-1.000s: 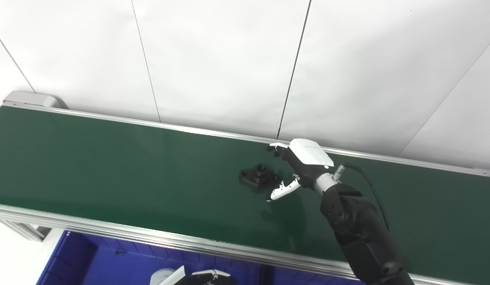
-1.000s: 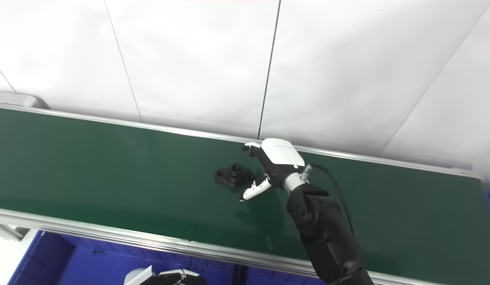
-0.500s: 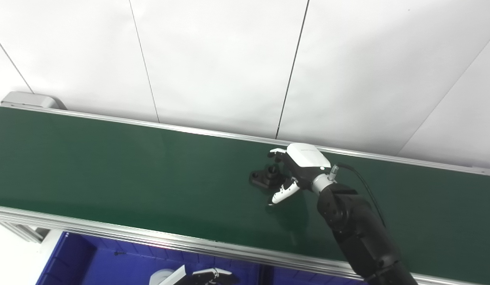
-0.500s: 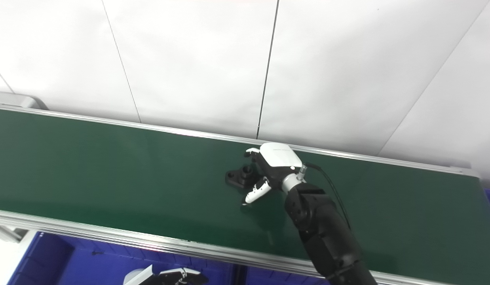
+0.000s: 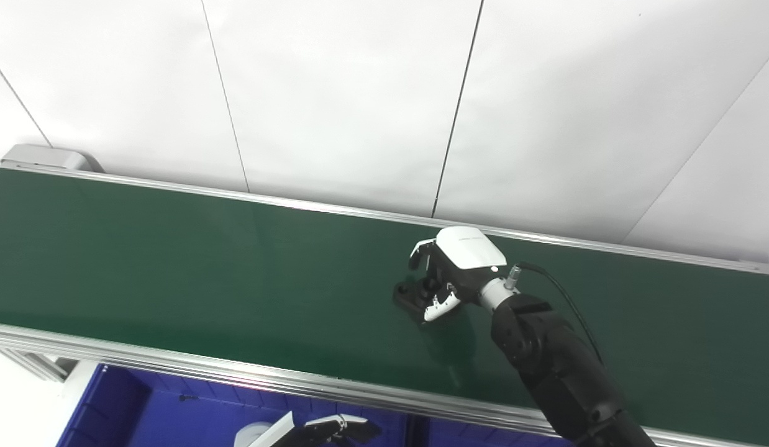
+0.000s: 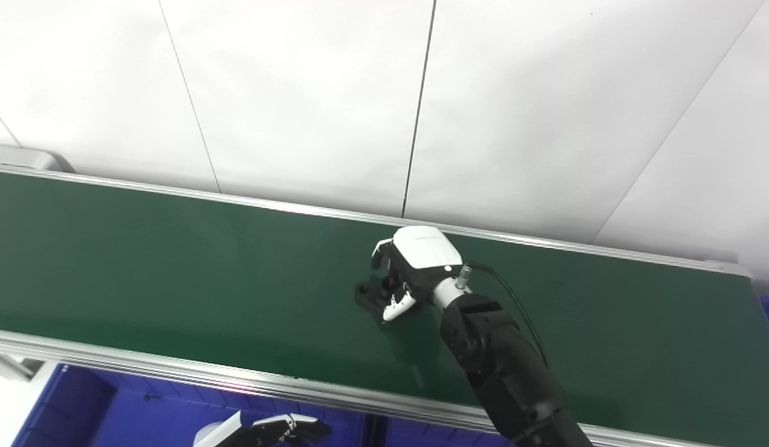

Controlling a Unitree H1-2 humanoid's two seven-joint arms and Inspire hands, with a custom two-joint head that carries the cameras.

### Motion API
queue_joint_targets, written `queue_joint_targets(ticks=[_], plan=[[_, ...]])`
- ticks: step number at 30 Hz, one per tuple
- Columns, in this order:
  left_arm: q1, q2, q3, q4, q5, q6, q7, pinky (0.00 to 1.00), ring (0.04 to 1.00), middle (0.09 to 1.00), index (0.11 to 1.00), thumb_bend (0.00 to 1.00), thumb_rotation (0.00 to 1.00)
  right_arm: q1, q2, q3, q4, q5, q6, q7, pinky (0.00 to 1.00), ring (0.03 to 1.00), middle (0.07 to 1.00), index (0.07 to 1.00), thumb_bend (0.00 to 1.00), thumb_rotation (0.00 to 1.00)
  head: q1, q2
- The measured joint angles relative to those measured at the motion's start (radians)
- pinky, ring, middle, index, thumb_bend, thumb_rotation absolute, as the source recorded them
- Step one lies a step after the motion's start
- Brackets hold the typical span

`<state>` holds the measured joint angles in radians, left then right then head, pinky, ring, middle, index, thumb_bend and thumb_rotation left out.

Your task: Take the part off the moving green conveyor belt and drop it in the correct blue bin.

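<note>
Right hand closed around the black part on the green belt.

Left eye view: the right hand reaches out over the green conveyor belt, its fingers curled down over the far side of a black flanged part and its thumb pressed against the near side, so the part is pinched between them while it sits on the belt surface. The left hand shows low at the bottom edge, over the blue bin; whether it is spread or closed cannot be told.

Right eye view: the same grasp, the right hand wrapped over the black flanged part near the middle of the belt's width, below the white panel wall. The left hand lies at the bottom edge above the blue bin.
</note>
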<state>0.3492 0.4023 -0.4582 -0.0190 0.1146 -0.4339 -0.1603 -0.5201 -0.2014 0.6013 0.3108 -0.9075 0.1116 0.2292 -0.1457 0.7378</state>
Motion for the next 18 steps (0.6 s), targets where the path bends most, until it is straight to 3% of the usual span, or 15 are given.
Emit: queue_joint_targets(ticks=[11,13,18], plan=[[0.004,-0.012,0.000,-0.004,0.000,0.000,0.008,0.76,0.808,0.835,0.806,0.94,0.22,-0.002,-0.056,0.073,-0.038,-0.071,-0.007,-0.026,0.16,0.393,0.456,0.512,0.52,0.00,0.006,0.008],[0.004,-0.018,0.000,-0.004,0.000,0.000,0.010,0.77,0.811,0.838,0.810,0.94,0.22,0.002,-0.065,0.079,-0.044,-0.073,-0.008,-0.036,0.16,0.248,0.405,0.495,0.52,0.00,0.008,0.009],[0.005,-0.022,0.000,-0.004,0.000,0.000,0.014,0.77,0.814,0.842,0.816,0.93,0.22,0.037,-0.088,0.084,-0.093,-0.093,-0.009,-0.078,0.15,0.211,0.390,0.495,0.52,0.00,0.002,0.014]])
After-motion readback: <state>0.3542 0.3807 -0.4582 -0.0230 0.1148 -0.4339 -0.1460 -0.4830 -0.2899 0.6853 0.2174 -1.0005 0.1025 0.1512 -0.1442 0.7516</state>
